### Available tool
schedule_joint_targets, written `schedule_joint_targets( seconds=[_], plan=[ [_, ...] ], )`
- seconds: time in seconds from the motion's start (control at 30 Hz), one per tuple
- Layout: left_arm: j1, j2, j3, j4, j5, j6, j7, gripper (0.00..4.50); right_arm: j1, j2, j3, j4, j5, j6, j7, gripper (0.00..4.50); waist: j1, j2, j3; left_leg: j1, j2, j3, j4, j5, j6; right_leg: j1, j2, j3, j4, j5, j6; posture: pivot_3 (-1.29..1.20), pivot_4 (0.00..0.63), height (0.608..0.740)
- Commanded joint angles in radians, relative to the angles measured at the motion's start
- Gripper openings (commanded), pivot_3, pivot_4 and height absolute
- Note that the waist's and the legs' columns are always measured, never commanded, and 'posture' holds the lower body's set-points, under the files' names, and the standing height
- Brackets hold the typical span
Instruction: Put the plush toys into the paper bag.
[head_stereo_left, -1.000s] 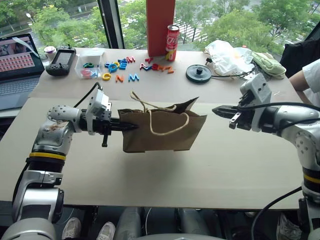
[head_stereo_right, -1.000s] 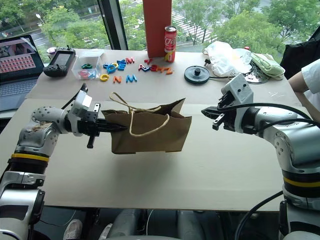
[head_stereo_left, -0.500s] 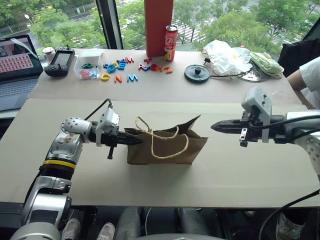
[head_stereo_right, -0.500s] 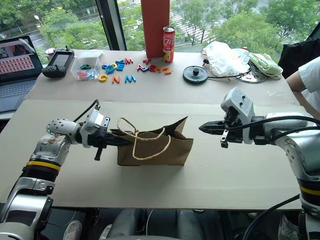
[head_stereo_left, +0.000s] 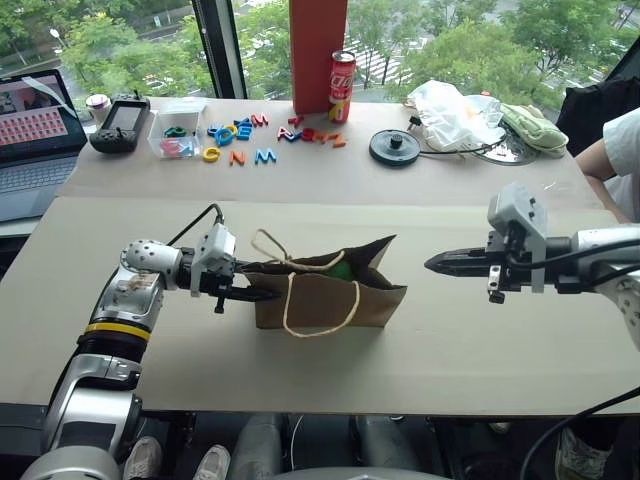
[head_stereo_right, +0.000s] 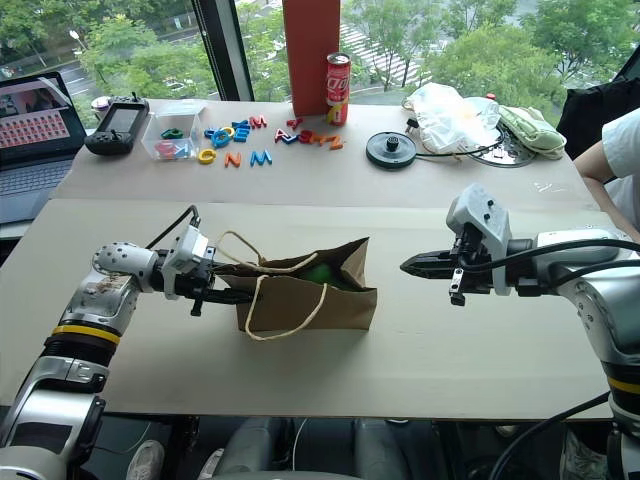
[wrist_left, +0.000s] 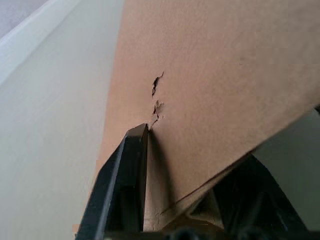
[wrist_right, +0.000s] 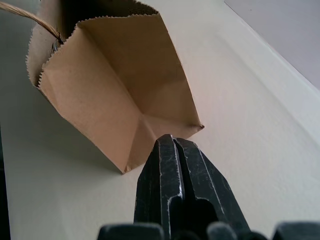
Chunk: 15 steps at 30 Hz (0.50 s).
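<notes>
1. Surface (head_stereo_left: 480, 350) carries paper bag (head_stereo_left: 330, 295), standing at centre; green plush toy (head_stereo_left: 342, 269) inside its mouth. Late step, judged: releasing bag.
2. Left gripper (head_stereo_left: 262, 294): jaws parted around bag's edge, per left wrist view. Next: withdraw without tipping.
3. Right gripper (head_stereo_left: 437, 264): jaws closed, empty, well apart from bag.
4. Tear in paper visible from left wrist.

The paper bag (head_stereo_left: 330, 295) stands mid-table (head_stereo_left: 480, 350) and blocks the direct line between the two tools. The left tool (head_stereo_left: 262, 293) is at the bag's left edge, its fingers parted around the paper. The right tool (head_stereo_left: 432, 264), fingers together, has bare table beneath it. Plastic letters (head_stereo_left: 240, 135), a soda can (head_stereo_left: 343, 85) and a white plastic bag (head_stereo_left: 455, 112) crowd the far edge.
</notes>
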Motion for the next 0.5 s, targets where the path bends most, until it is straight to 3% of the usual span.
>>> schedule_joint_targets(
  seconds=[0.03, 0.07, 0.1, 0.5],
  plan=[
    [0.000, 0.039, 0.018, -0.079, -0.011, 0.044, 0.001, 3.41, -0.008, 0.003, -0.003, -0.007, -0.009, -0.031, -0.004, 0.00, 0.000, 0.000, 0.000, 0.000, 0.000, 0.000, 0.000, 0.000, 0.000, 0.000, 0.000, 0.000, 0.000, 0.000, 0.000, 0.00, 0.150, 0.739],
    [0.003, 0.050, 0.023, -0.099, -0.020, 0.066, 0.000, 3.62, -0.012, 0.005, 0.000, -0.004, -0.011, -0.032, -0.003, 0.00, 0.000, 0.000, 0.000, 0.000, 0.000, 0.000, 0.000, 0.000, 0.000, 0.000, 0.000, 0.000, 0.000, 0.000, 0.000, 0.00, 0.150, 0.739],
    [0.007, 0.065, 0.028, -0.125, -0.030, 0.092, -0.002, 4.11, -0.016, 0.006, 0.004, -0.001, -0.014, -0.034, -0.003, 0.00, 0.000, 0.000, 0.000, 0.000, 0.000, 0.000, 0.000, 0.000, 0.000, 0.000, 0.000, 0.000, 0.000, 0.000, 0.000, 0.00, 0.150, 0.739],
    [-0.013, 0.291, 0.194, -0.419, -0.260, 0.506, 0.023, 4.11, -0.056, 0.011, 0.028, 0.034, -0.023, -0.067, 0.021, 0.00, -0.002, 0.000, 0.000, 0.000, 0.001, 0.000, 0.000, 0.000, 0.000, 0.000, 0.000, 0.000, 0.000, 0.000, 0.000, 0.00, 0.150, 0.739]
  ],
)
